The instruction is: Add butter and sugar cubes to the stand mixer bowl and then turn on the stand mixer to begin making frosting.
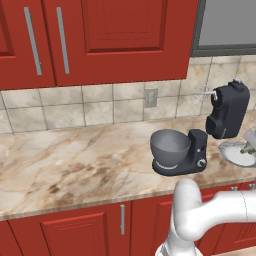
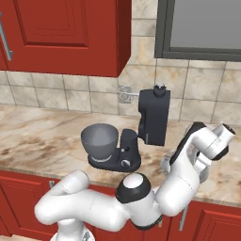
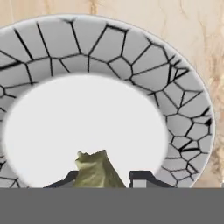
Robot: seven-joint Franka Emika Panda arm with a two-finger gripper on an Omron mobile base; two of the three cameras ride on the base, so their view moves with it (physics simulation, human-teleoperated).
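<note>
Gripper: closed on the butter, just above the plate's white centre.
Plate: round, with a cracked grey rim, on the marble counter right of the mixer.
Mixer: head tilted up, whisk toward the left.
Bowl: on the mixer's base, left of its column.

Readable text: none.
Stand mixer: no brand, label or number legible.
Plate: dark crackle lines only, no lettering.
Cabinets: no signs or markings.
</note>
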